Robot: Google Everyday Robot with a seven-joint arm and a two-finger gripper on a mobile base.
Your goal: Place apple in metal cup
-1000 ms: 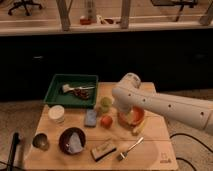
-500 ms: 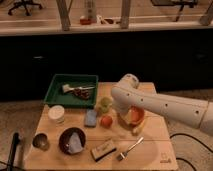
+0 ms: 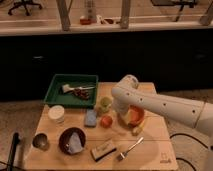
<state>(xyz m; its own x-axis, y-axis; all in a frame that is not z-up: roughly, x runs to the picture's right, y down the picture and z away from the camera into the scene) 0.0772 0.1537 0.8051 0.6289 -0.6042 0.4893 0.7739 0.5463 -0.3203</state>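
Observation:
The apple (image 3: 105,121) is a small orange-red fruit lying on the wooden table, just in front of the pale green cup (image 3: 105,104). The metal cup (image 3: 40,141) stands at the table's front left, left of the dark bowl (image 3: 72,140). My gripper (image 3: 120,118) hangs at the end of the white arm, low over the table. It is to the right of the apple and over the left part of the orange bowl (image 3: 135,115). The arm hides most of it.
A green tray (image 3: 72,90) with utensils sits at the back left. A white lidded tub (image 3: 56,114), a blue sponge (image 3: 90,118), a brush block (image 3: 103,150) and a fork (image 3: 130,149) lie around. The table's front edge (image 3: 95,167) is near.

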